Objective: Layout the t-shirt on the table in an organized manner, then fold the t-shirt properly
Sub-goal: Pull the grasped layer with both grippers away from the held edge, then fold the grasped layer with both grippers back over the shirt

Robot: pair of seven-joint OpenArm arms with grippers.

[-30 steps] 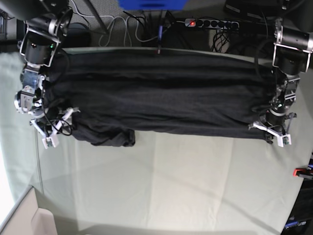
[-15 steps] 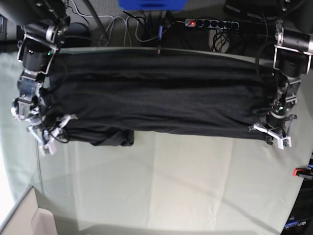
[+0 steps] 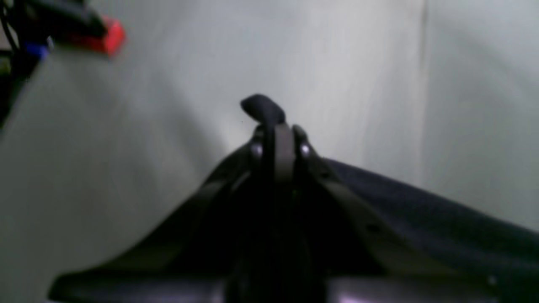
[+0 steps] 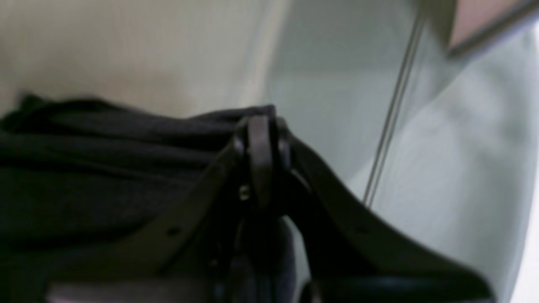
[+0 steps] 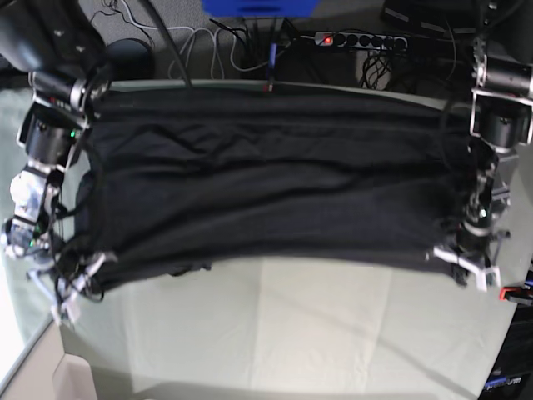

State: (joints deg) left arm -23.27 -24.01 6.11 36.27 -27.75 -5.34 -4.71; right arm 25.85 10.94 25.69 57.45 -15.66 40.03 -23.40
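Pale cloth-covered surface (image 5: pixel 291 342), t-shirt (image 5: pixel 275 196) spread wide between your two sets of jaws. Left jaws and right jaws both pinch its near edge. Reads as laying-out; next, pull evenly, keep the edge taut, then lower it flat.

t-shirt (image 5: pixel 275 200): matt dark cloth, creased | table (image 5: pixel 291 333): pale cloth cover, matt, lightly creased
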